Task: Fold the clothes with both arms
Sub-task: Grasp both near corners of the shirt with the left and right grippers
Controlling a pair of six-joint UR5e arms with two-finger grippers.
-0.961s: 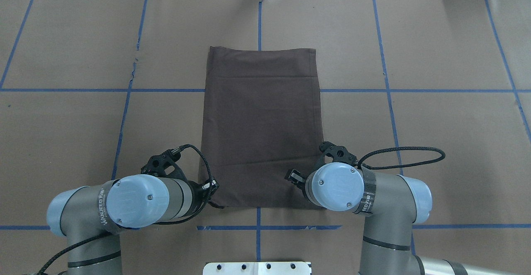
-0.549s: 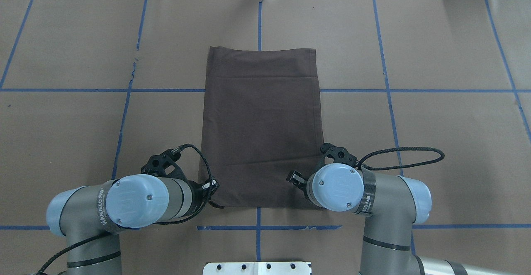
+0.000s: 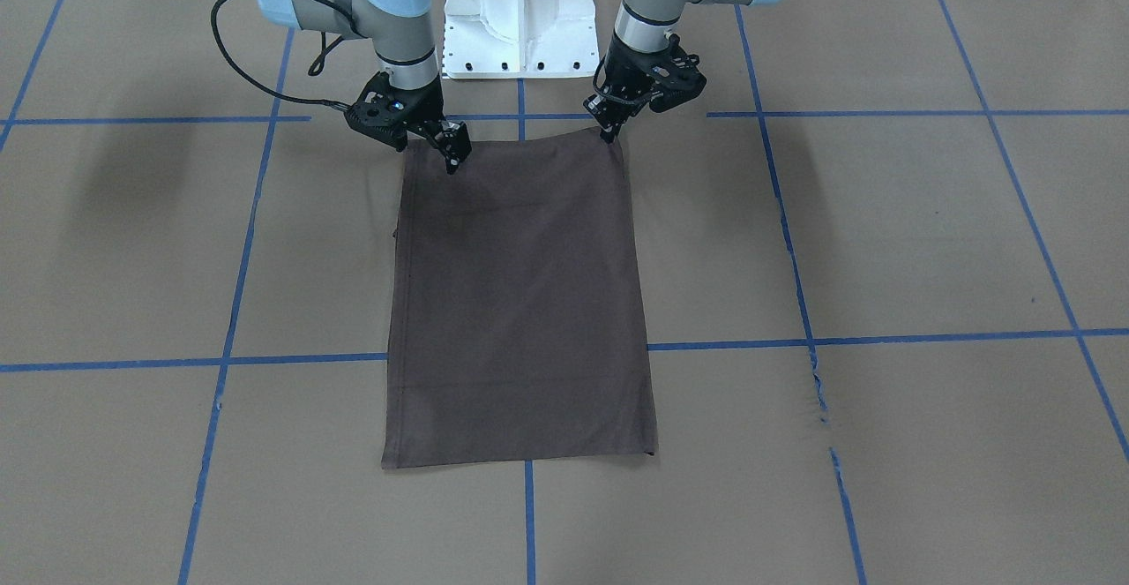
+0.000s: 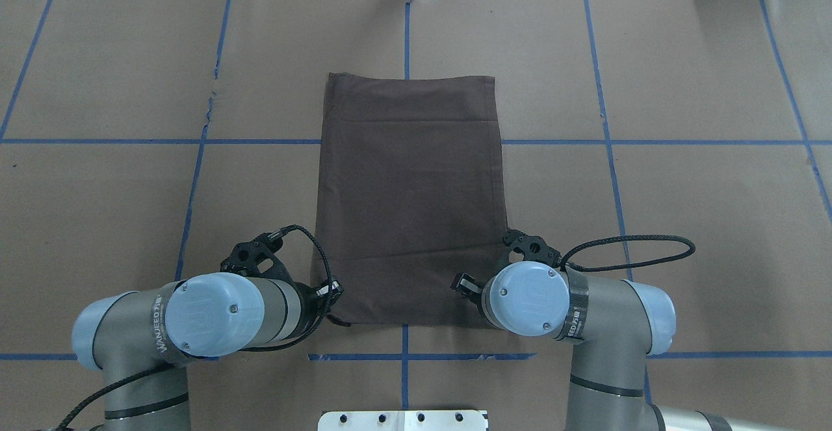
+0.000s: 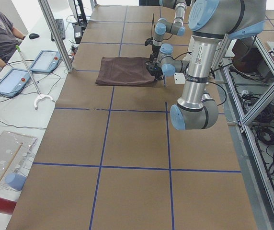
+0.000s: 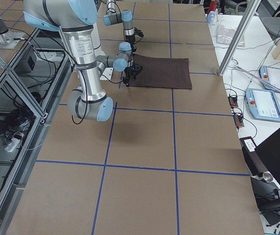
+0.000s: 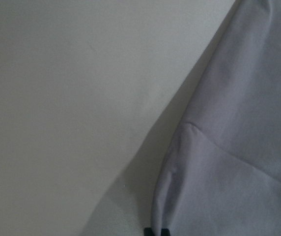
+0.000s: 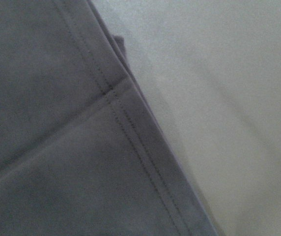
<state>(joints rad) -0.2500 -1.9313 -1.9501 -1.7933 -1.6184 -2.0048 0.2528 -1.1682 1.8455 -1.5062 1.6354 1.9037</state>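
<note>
On the brown paper-covered counter, marked into squares by blue tape lines, the dark brown T-shirt lies flat near the middle, folded into a long rectangle. Its long sides run away from the robot, and one short edge faces the white base. No sleeves, collar or lettering show on the upper surface, only faint crease lines across the cloth.

Both arms reach down to the short edge nearest the robot. The left arm has its jaws at the shirt's corner on that side. In the front-facing view the tips sit close together right on the corner. In the left wrist view the cloth edge curls up off the paper toward a black tip at the bottom of the frame, with a shadow beneath it, so these jaws look closed on the corner.

The right arm stands over the opposite near corner with its jaws pointing down onto the cloth just inside the edge. The right wrist view shows only the stitched hem running diagonally beside bare paper. These jaws are open.
</note>
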